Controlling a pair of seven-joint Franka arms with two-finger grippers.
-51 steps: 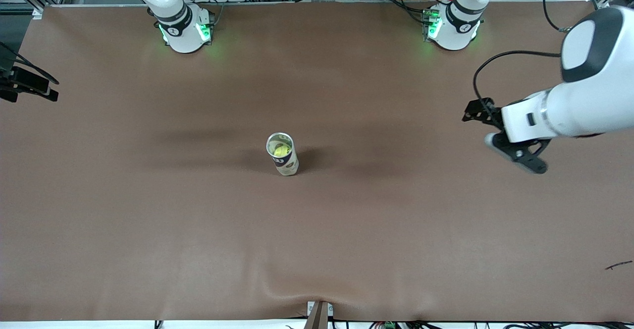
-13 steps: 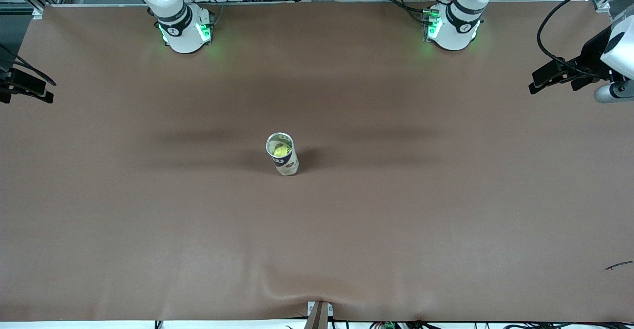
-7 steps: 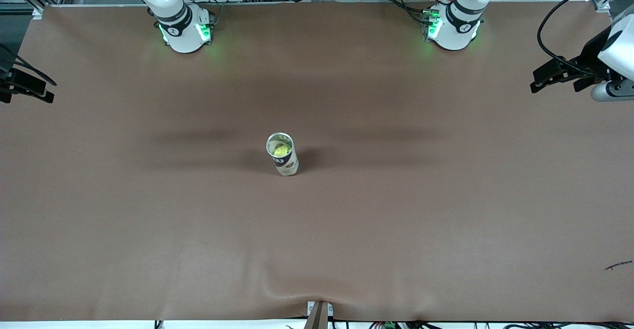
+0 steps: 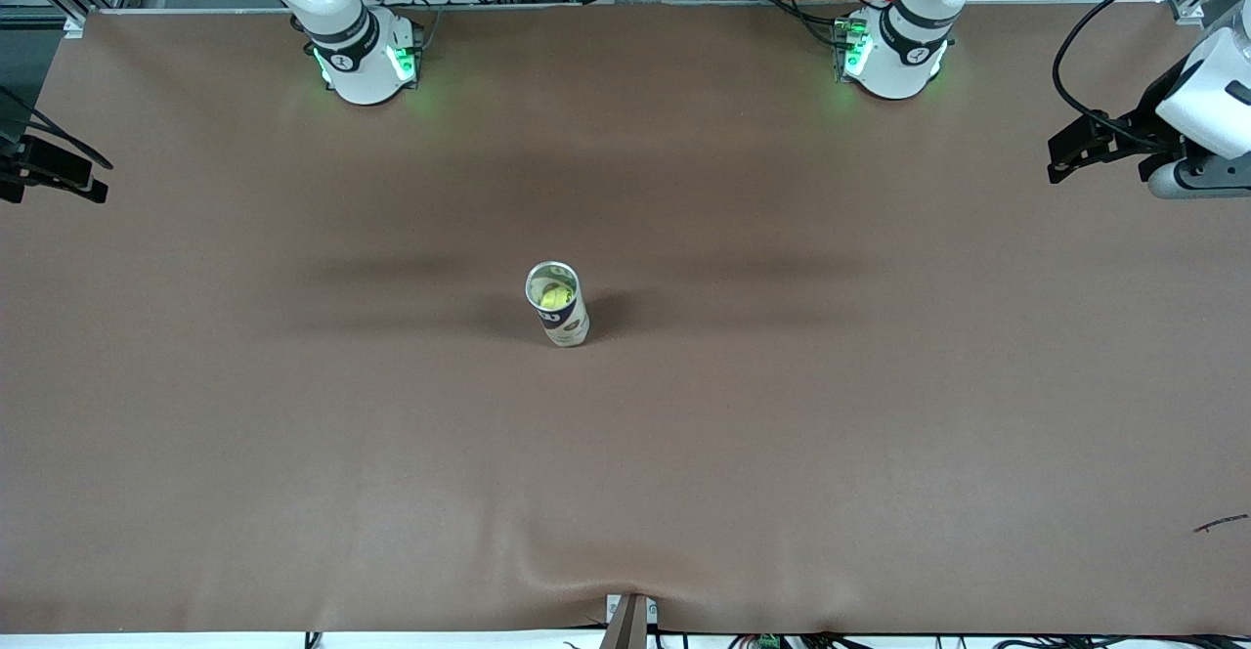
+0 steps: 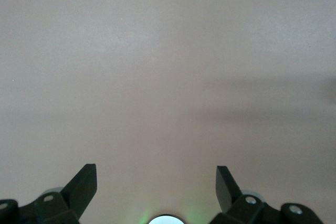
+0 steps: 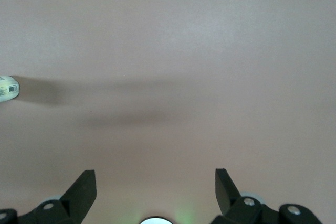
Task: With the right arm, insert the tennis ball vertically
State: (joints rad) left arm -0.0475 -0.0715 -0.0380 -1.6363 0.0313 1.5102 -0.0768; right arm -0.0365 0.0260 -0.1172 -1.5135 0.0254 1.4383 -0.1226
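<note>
A tennis ball can (image 4: 567, 324) stands upright at the middle of the brown table, its mouth open. A yellow tennis ball (image 4: 555, 297) sits inside it. My right gripper (image 4: 86, 176) is open and empty, over the right arm's end of the table, well apart from the can. In the right wrist view its fingers (image 6: 84, 188) are spread over bare table, with the can's edge (image 6: 8, 87) just in view. My left gripper (image 4: 1070, 152) is open and empty over the left arm's end of the table; its wrist view shows spread fingers (image 5: 85, 186) over bare table.
Both arm bases (image 4: 364, 61) (image 4: 894, 58) stand with green lights along the table edge farthest from the front camera. A small dark scrap (image 4: 1220, 524) lies near the front corner at the left arm's end. A bracket (image 4: 627, 620) sits at the front edge.
The left arm has drawn back from over the table to its own end, and has shifted only slightly in the last second. The can, the ball and the right gripper have not moved.
</note>
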